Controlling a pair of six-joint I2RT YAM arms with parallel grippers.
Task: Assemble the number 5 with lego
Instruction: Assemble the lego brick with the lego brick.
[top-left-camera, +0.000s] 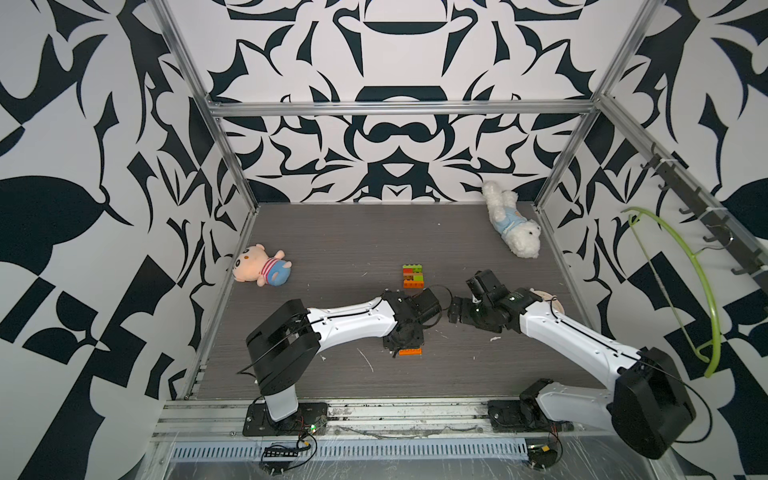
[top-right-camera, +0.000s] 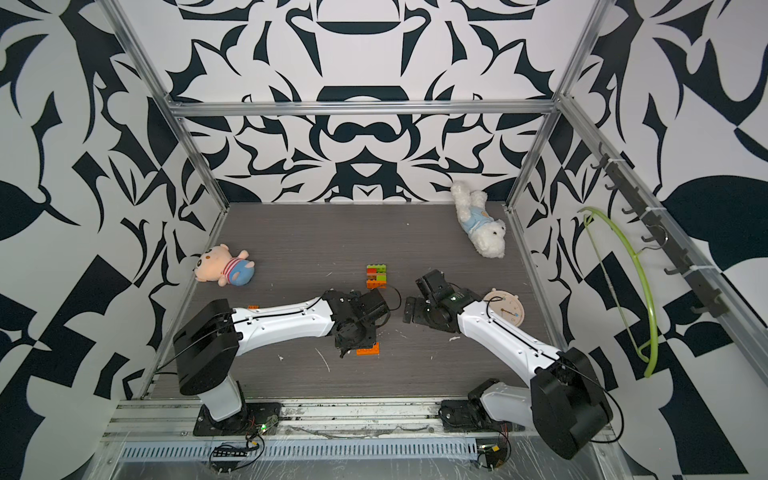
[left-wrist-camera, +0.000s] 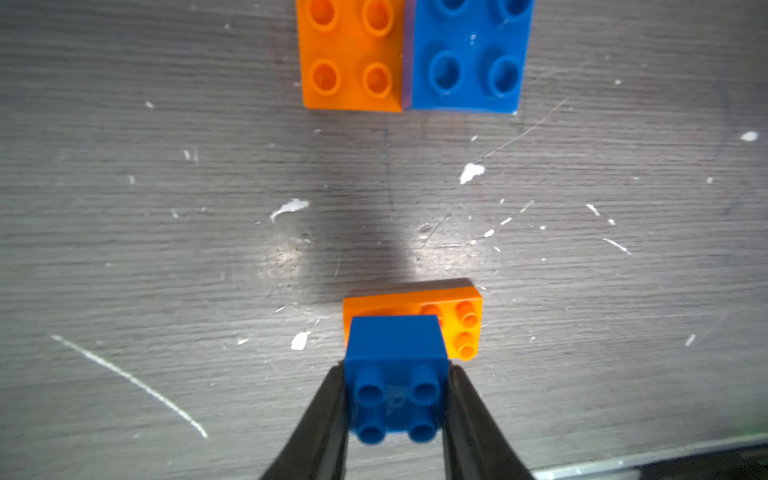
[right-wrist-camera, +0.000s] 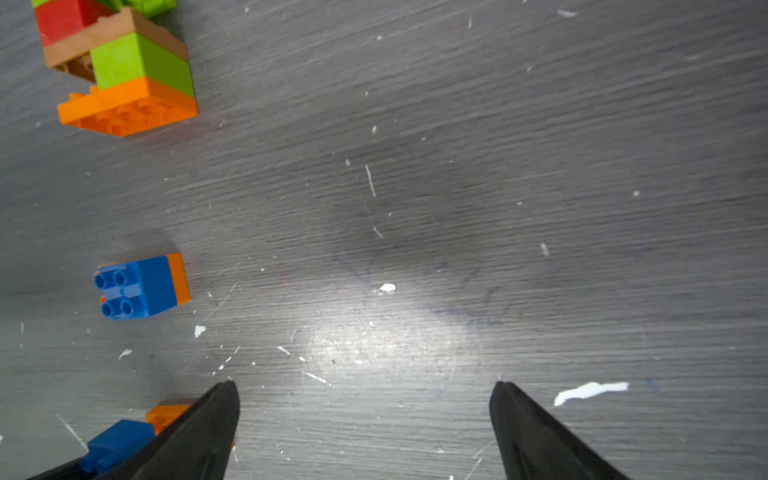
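I had the left end effector (left-wrist-camera: 397, 370) clamped on a blue square brick (left-wrist-camera: 395, 338), over one end of an orange oblong brick (left-wrist-camera: 467, 328) lying on the counter (left-wrist-camera: 166, 208); whether they touched, I couldn't tell. The right end effector (right-wrist-camera: 365, 386) stood wide apart, empty. A multicoloured brick stack (top-left-camera: 413, 276) lay mid-counter.

A plush doll (top-left-camera: 262, 268) lies by the left edge of the grey counter (top-left-camera: 353, 232), a white plush dog (top-left-camera: 513, 224) in its far right corner, a round clock (top-right-camera: 505, 311) near its right edge; a green hanger (top-left-camera: 702, 286) hangs on the right wall
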